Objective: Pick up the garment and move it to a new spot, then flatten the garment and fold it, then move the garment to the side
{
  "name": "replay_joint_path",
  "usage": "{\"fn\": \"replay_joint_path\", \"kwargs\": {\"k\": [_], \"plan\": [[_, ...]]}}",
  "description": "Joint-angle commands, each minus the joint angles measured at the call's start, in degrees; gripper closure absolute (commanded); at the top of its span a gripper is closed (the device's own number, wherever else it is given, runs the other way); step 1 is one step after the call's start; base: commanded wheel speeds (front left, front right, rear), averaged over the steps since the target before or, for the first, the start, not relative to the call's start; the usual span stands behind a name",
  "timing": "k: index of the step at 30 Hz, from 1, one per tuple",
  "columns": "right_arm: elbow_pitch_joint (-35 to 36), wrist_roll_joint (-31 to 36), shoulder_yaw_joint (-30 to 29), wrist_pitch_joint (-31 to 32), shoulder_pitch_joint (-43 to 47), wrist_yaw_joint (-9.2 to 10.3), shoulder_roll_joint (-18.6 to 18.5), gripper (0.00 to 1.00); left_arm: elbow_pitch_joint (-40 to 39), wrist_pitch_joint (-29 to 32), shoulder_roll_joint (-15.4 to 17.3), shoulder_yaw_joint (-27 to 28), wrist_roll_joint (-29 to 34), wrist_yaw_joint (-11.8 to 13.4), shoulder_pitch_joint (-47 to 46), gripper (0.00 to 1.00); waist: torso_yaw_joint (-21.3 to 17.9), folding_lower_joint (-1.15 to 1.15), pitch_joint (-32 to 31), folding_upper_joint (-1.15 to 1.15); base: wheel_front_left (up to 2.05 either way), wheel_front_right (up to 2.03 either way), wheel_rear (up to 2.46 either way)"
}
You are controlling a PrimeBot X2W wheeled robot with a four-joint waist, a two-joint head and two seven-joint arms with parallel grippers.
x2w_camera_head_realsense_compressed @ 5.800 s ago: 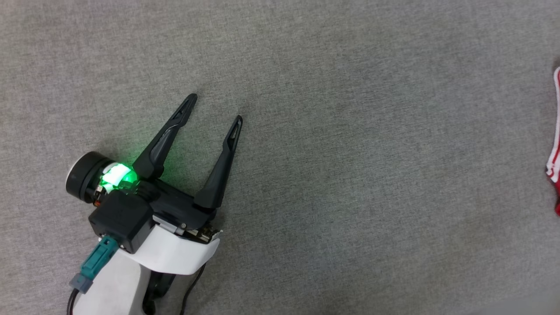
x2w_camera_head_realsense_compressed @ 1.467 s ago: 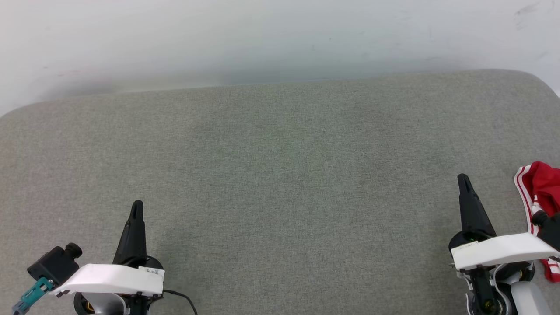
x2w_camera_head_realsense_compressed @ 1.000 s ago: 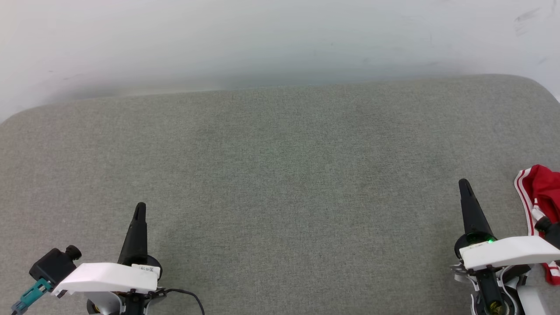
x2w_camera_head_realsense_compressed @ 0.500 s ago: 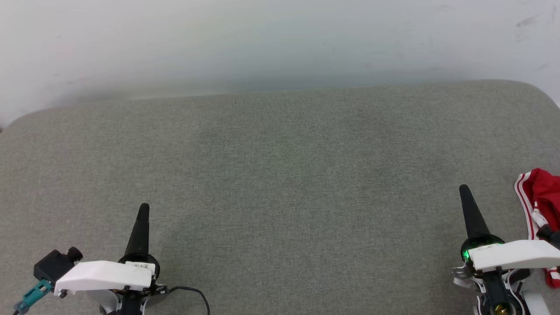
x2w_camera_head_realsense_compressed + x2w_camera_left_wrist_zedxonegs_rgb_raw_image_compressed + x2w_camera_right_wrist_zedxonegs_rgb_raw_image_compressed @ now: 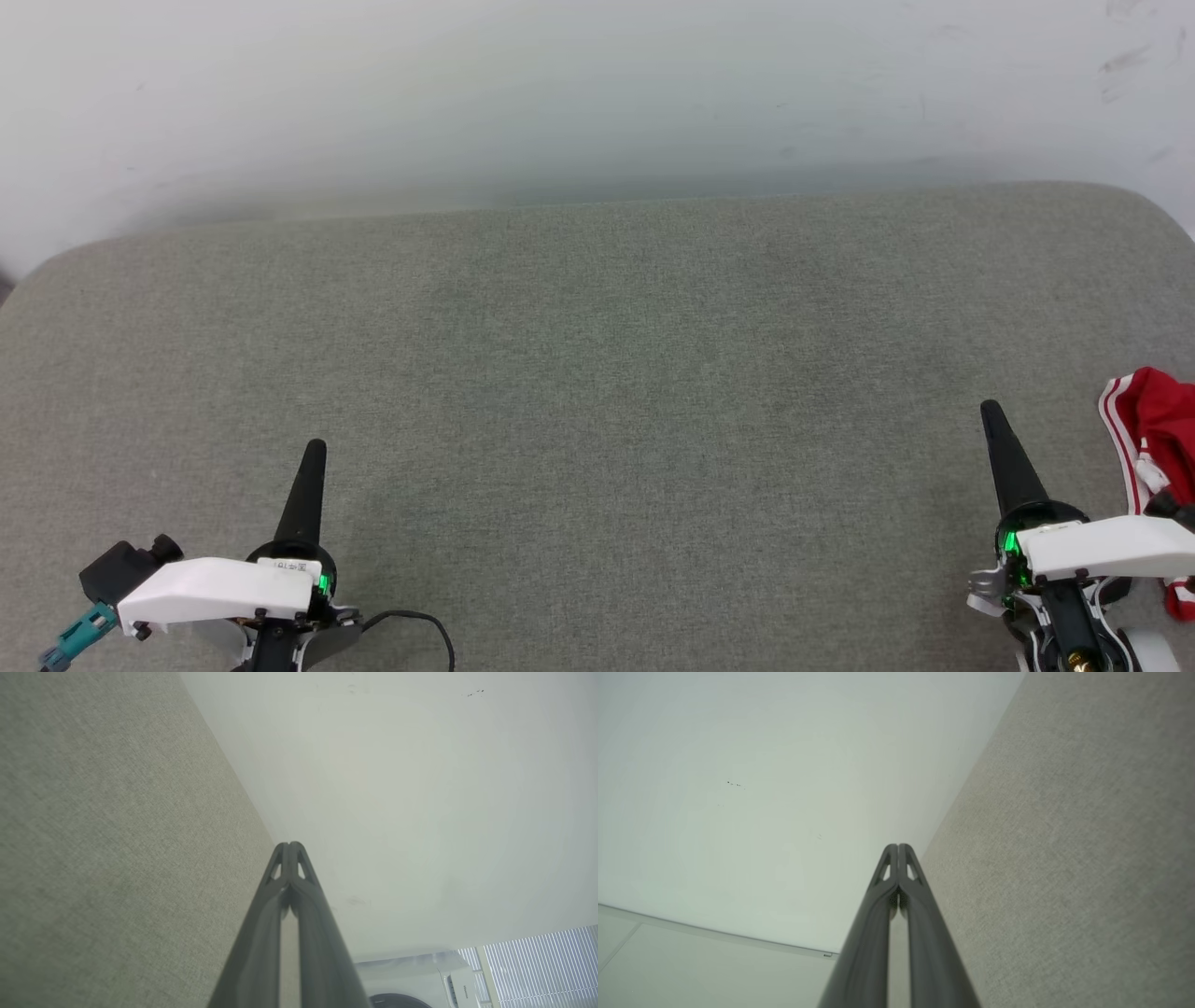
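Though beside right hand [image 5: 989, 413], garment [image 5: 1163, 422] on grey cushion [image 5: 597, 392]

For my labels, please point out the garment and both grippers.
garment [image 5: 1167, 420]: head view, its red cloth.
left gripper [image 5: 316, 449]: head view, shut fingertips.
right gripper [image 5: 988, 411]: head view, shut fingertips.

- 1 garment [image 5: 1160, 422], red with white-striped trim
- 2 grippers: left gripper [image 5: 316, 450] and right gripper [image 5: 988, 412]
- 1 grey fabric surface [image 5: 597, 420]
- 1 white wall [image 5: 597, 93]
- 1 white appliance [image 5: 420, 977] with a dark round door
- 1 slatted blind [image 5: 537, 961]
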State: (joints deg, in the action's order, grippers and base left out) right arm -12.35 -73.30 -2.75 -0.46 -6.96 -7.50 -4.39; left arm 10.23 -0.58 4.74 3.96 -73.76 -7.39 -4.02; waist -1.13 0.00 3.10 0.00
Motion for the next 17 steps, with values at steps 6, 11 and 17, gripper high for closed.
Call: {"fn": "replay_joint_path", "kwargs": {"k": [6,11,17], "plan": [[-0.11,-4.28,-0.38,1.06,0.44,0.01,-0.30,1.00,0.49,1.12,0.01,0.19,-4.12,-0.12,-1.43,1.00,0.17,0.00,-0.44,0.00,0.00,0.00,0.00],[-0.31,-6.69,-0.61,1.71,0.59,0.01,-0.25,1.00,0.99,1.83,-0.08,0.28,-6.46,-0.13,-1.39,1.00,0.30,0.00,-0.76,0.00,0.00,0.00,0.00],[-0.54,-9.08,-0.83,2.40,0.70,0.01,-0.19,1.00,1.46,2.49,-0.17,0.37,-8.78,-0.14,-1.57,1.00,0.42,0.00,-1.07,0.00,0.00,0.00,0.00]]}}
